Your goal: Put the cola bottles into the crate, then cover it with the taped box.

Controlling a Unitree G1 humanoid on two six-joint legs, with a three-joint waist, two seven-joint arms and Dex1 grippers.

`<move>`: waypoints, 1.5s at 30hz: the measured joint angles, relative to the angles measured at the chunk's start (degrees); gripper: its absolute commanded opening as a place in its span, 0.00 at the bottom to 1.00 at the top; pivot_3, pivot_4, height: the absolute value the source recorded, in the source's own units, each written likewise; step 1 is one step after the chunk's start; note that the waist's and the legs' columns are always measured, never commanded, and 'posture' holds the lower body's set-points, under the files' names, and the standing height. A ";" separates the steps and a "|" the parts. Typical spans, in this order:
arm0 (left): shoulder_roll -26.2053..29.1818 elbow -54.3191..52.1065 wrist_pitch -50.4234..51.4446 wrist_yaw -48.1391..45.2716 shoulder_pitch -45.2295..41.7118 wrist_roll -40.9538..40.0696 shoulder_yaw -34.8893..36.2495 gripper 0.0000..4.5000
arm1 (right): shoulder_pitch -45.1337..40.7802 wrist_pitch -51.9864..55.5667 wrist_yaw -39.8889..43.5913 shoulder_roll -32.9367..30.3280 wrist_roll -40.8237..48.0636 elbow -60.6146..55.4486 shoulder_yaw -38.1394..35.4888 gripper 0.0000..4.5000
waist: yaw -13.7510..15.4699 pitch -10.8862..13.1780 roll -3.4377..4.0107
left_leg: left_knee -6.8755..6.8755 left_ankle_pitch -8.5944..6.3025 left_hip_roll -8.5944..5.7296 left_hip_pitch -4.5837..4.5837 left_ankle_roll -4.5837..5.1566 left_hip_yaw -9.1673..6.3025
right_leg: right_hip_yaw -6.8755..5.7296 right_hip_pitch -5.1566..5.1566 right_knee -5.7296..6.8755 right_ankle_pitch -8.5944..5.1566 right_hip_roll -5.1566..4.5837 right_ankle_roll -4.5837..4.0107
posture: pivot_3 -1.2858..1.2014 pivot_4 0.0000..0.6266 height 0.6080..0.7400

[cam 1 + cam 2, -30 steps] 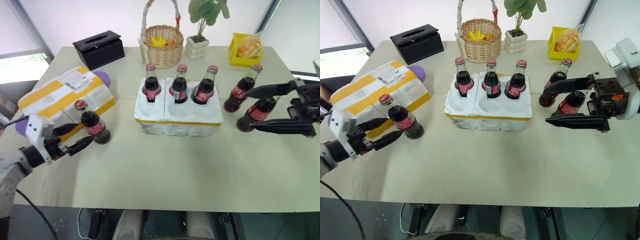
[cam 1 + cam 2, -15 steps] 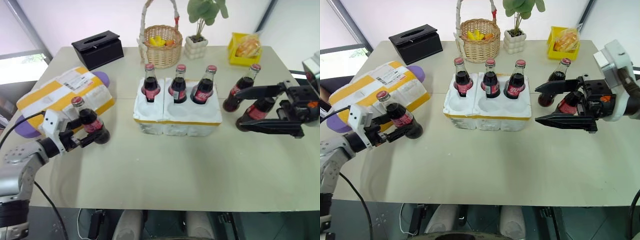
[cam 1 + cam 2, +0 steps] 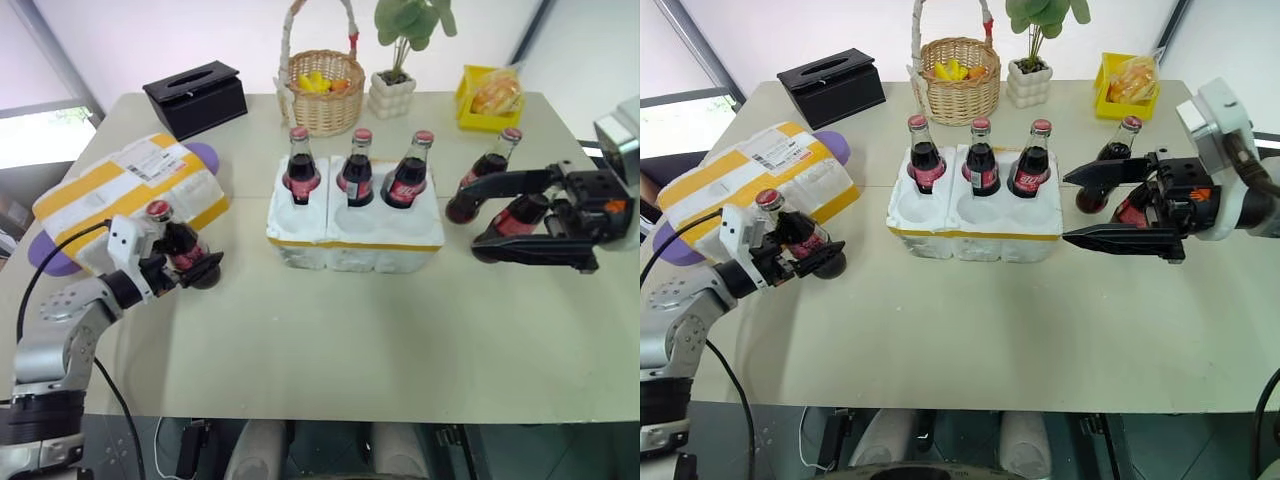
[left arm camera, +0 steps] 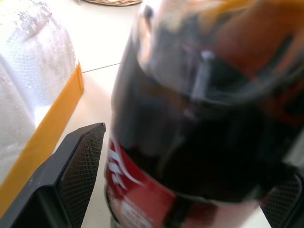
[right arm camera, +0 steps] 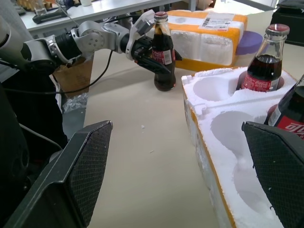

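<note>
A cola bottle (image 3: 178, 246) stands upright on the table's left side, just in front of the taped box (image 3: 125, 195), with the left gripper (image 3: 196, 267) set around its lower body. In the left wrist view the two black fingers flank the bottle, a slit of table showing beside one pad, so whether they have clamped it cannot be told.

The crate (image 3: 355, 235) sits at mid-table, to the right of this bottle. Its three far wells hold bottles (image 3: 358, 170); the three near wells are empty. The bottle's long axis is vertical and the gripper meets it from the side, near level, so the coming move looks like a lift and a carry rightward to the nearest empty well, the near-left one. The left arm is plainly the closer one for that bottle.

On the right, the right gripper (image 3: 486, 217) hangs wide open, fingers pointing left toward the crate and gripping nothing. Two more bottles (image 3: 484, 176) stand beside and behind its fingers, just right of the crate; the second (image 3: 520, 212) is partly hidden by the arm, so contact there cannot be judged. The right arm is the nearer one for those two.

Three of six bottles appear to be in place, and the taped box lies untouched at far left, partly over a purple object (image 3: 204, 155). A black tissue box (image 3: 196, 95), basket (image 3: 322, 90), plant pot (image 3: 394, 93) and yellow tray (image 3: 492, 100) line the far edge.
</note>
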 measured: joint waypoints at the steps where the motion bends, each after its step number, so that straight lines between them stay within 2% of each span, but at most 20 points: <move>1: 0.01 -0.26 0.03 0.12 0.19 0.04 0.05 0.69 | -0.03 -0.01 0.00 0.01 0.00 0.00 0.12 1.00 | 0.00 0.00 0.00 | -0.01 0.00 0.00 0.00 0.00 0.00 | 0.00 0.00 0.00 0.00 0.00 0.00 | 0.52 0.24 1.00; 2: 0.05 -0.35 0.17 0.17 0.25 0.01 0.28 0.63 | -0.06 -0.01 0.00 0.06 0.00 0.02 0.22 1.00 | 0.01 0.00 0.00 | -0.01 0.00 0.00 0.00 0.00 0.00 | 0.00 -0.01 0.00 0.00 0.00 0.00 | 0.52 0.24 1.00; 9: 1.25 -3.27 4.56 0.11 0.97 -1.99 0.77 0.64 | -0.35 -0.05 -0.28 0.71 -0.02 0.03 0.33 1.00 | 0.00 0.02 -0.03 | -0.03 0.00 0.00 -0.06 0.00 -0.01 | -0.01 -0.04 -0.06 0.00 0.00 0.01 | 0.52 0.24 1.00; 14: 7.36 -8.81 14.55 -0.66 -1.92 -9.20 2.20 0.64 | 0.29 -0.45 -0.73 1.17 -0.20 -0.02 0.35 1.00 | 0.04 0.18 -0.30 | -0.02 0.00 0.01 -0.12 0.00 -0.12 | -0.07 -0.07 -0.03 -0.01 0.03 0.00 | 0.52 0.24 1.00; 18: 12.42 -13.37 21.53 -0.97 -10.79 -17.12 4.83 0.64 | 1.26 -0.96 -1.04 1.43 -0.20 -0.07 0.31 1.00 | 0.08 0.20 -0.34 | 0.00 0.00 -0.07 -0.16 0.00 -0.12 | -0.05 -0.04 -0.09 -0.01 -0.02 0.00 | 0.52 0.24 1.00; 22: 13.06 -12.06 27.34 -0.47 -24.72 -21.75 2.17 0.64 | 2.84 -1.49 -1.87 2.43 -0.21 -0.65 0.20 1.00 | 0.13 0.23 -0.40 | 0.00 0.01 -0.07 -0.18 0.00 -0.21 | -0.11 -0.03 -0.05 0.04 0.03 0.15 | 0.52 0.24 1.00; 26: 9.58 -10.24 27.46 -1.53 -34.12 -20.49 -5.53 0.64 | 4.83 -1.75 -2.96 3.29 -0.18 -1.51 0.01 1.00 | -0.17 0.22 -0.40 | -0.01 0.01 -0.10 -0.15 0.00 -0.14 | -0.06 0.00 -0.05 0.06 0.00 0.20 | 0.52 0.24 1.00; 33: 1.47 2.41 22.04 -5.14 -39.45 -11.32 -16.58 0.64 | 8.26 -2.21 -4.72 3.51 -0.14 -3.85 -1.95 1.00 | -0.01 0.26 -0.44 | 0.03 0.02 -0.07 -0.17 0.00 -0.15 | -0.06 -0.03 -0.05 0.07 0.06 0.19 | 0.52 0.24 1.00; 40: -4.38 13.59 14.48 -8.73 -42.72 -3.97 -19.23 0.64 | 10.94 -2.04 -6.60 3.54 0.62 -5.28 -5.34 1.00 | 0.09 0.26 -0.45 | -0.03 0.02 -0.09 -0.21 0.01 -0.17 | -0.09 -0.05 -0.08 0.07 0.03 0.21 | 0.52 0.24 1.00; 45: -6.86 15.83 13.44 -10.62 -44.03 -2.02 -19.91 0.64 | 11.76 -1.99 -7.37 3.57 1.08 -5.78 -5.84 1.00 | 0.02 0.26 -0.45 | 0.02 0.02 -0.13 -0.23 0.01 -0.17 | -0.08 -0.04 -0.09 0.10 -0.01 0.26 | 0.52 0.24 1.00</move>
